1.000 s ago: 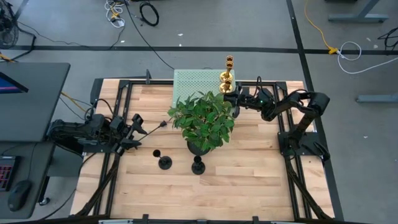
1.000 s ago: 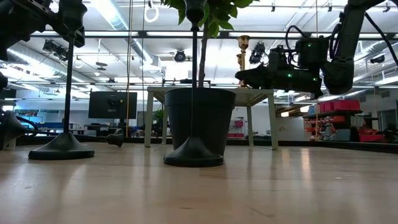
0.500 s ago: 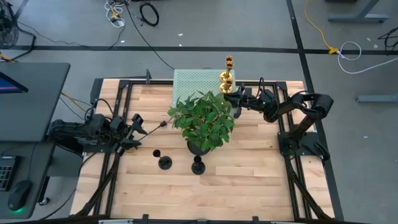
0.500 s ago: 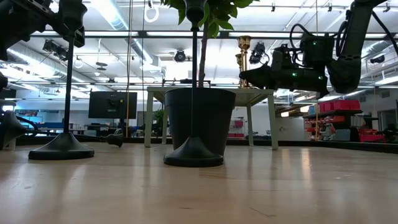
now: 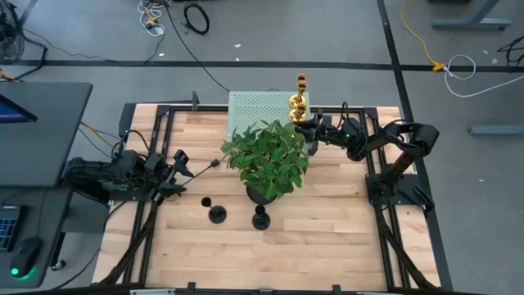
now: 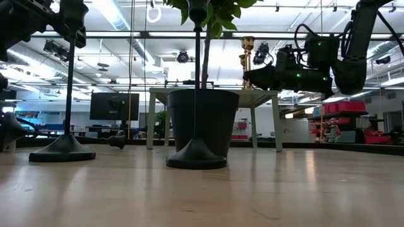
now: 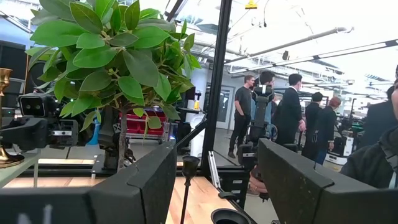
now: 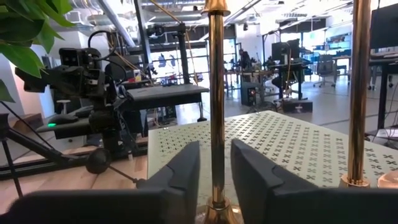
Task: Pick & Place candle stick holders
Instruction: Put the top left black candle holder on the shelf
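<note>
Several candle stick holders show in the high view. Two gold holders [image 5: 299,99] stand on the pale green perforated mat [image 5: 254,110] at the table's twelve o'clock edge, and two black holders [image 5: 238,215] stand on the bare wooden table [image 5: 344,238] at about six o'clock from the potted plant [image 5: 266,157]. The right gripper [image 5: 304,127] sits at two o'clock from the plant, its fingers around the nearer gold holder's stem. The left gripper [image 5: 182,173] waits at nine o'clock from the plant, over one end of a third black holder that lies on the table.

Low view: one black holder's round base [image 6: 62,150] rests at the plant pot's [image 6: 202,123] nine o'clock, a second black base [image 6: 196,156] stands in front of the pot, and the gold holders [image 6: 246,53] rise behind, at the pot's one o'clock, just beside the right gripper [image 6: 251,77].

Left wrist view: its fingers [image 7: 158,180] stand spread apart with nothing between them; a black holder's stem [image 7: 188,186] rises in the gap farther off, with the plant [image 7: 112,53] and several people [image 7: 292,115] beyond.

Right wrist view: the two fingers [image 8: 252,171] flank a gold stem [image 8: 216,99], close on each side but with slim gaps visible, now opening. The second gold stem [image 8: 359,93] stands at three o'clock on the mat [image 8: 280,146].
</note>
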### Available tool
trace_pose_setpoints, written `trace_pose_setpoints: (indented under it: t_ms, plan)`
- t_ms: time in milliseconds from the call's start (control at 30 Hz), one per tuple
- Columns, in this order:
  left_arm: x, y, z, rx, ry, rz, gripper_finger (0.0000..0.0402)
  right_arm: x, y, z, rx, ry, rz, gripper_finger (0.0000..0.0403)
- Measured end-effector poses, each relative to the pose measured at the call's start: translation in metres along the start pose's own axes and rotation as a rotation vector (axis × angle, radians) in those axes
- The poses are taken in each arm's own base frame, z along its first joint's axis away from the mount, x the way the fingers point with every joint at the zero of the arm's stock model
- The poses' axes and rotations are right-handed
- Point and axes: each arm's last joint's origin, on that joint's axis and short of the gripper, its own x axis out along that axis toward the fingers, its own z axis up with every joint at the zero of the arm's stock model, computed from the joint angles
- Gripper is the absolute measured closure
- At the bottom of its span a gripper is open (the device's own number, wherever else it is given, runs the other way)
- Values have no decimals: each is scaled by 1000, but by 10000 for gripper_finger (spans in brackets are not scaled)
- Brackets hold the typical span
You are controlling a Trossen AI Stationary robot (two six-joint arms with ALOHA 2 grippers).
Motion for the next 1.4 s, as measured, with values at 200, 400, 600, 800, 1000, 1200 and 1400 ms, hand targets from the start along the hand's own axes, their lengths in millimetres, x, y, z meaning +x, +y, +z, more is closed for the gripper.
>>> trace_pose_setpoints:
  t_ms: [200,400,600,800,1000,1200,1400]
  plan:
    - [0,0,0,0,0,0,175,0,1,0,18,2,23,269]
    - [0,0,0,-1,1,0,175,-5,3,6,-2,-12,27,266]
    - [0,0,0,0,0,0,175,-25,9,17,-24,-34,10,274]
    - [0,0,0,0,0,0,175,-46,17,23,-45,-34,-61,274]
    - [0,0,0,0,0,0,175,-61,27,25,-15,-29,-26,270]
    - [0,0,0,0,0,0,175,-69,42,26,76,-20,123,270]
    - [0,0,0,0,0,0,175,-70,58,27,160,4,305,276]
